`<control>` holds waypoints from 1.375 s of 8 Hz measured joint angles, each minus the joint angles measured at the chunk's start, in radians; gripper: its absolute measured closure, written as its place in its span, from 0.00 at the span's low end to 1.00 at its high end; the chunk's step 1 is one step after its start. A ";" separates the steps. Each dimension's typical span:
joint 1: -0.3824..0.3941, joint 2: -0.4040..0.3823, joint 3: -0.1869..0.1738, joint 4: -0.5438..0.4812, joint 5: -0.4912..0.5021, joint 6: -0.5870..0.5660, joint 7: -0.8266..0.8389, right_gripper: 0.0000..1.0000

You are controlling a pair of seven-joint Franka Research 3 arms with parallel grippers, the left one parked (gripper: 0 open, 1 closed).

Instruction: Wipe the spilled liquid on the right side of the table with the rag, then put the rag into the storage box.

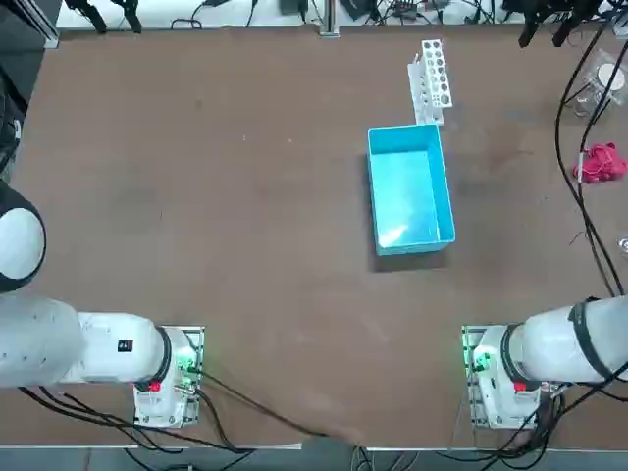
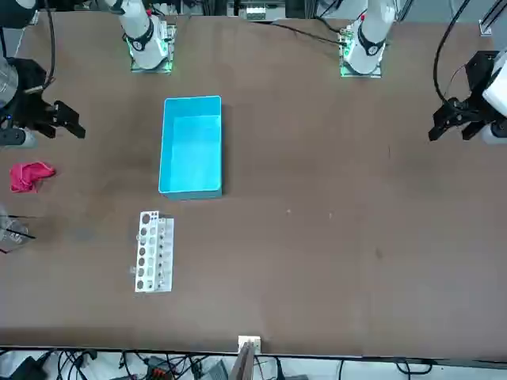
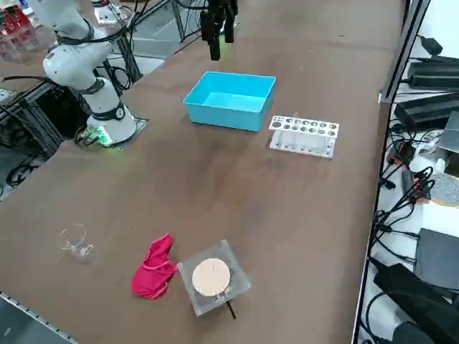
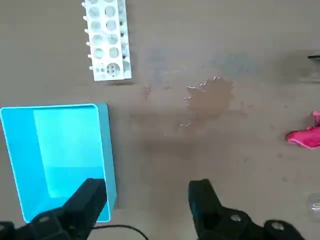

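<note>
top: the rag lies at the table's right edge, well apart from the box. side: my gripper hangs high beside the box, rag far off. wrist: fingers spread wide, empty; the spill lies ahead, rag beyond it. soft, light cloth, i'd pinch a raised fold.

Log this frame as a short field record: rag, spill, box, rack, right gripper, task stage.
rag: crumpled on the table, near its right edge, untouched
spilled liquid: wet patch between storage box and rag
storage box: empty, beside the spill
tube rack: lying just beyond the box
right gripper: fingers open, holding nothing, raised above the table near the box
stage: wiping not yet begun
</note>
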State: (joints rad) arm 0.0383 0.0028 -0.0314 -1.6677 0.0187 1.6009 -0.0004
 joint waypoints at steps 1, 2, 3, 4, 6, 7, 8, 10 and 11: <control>0.000 0.000 0.000 0.000 0.000 0.000 0.000 0.00; 0.000 0.000 0.000 0.000 0.000 0.000 0.000 0.00; 0.000 0.000 0.000 0.000 0.000 0.000 0.000 0.00; 0.000 0.000 0.000 0.000 0.000 0.000 0.000 0.00; -0.001 0.000 -0.001 0.000 -0.003 -0.023 0.000 0.00; -0.008 0.001 -0.004 0.000 -0.015 -0.071 0.003 0.00; -0.032 0.002 -0.008 0.001 -0.030 -0.133 0.005 0.00; -0.140 0.016 -0.015 0.000 -0.040 -0.271 0.005 0.00; -0.209 0.036 -0.019 -0.001 -0.041 -0.317 0.009 0.00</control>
State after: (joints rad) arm -0.1708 0.0393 -0.0509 -1.6682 -0.0221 1.2834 0.0084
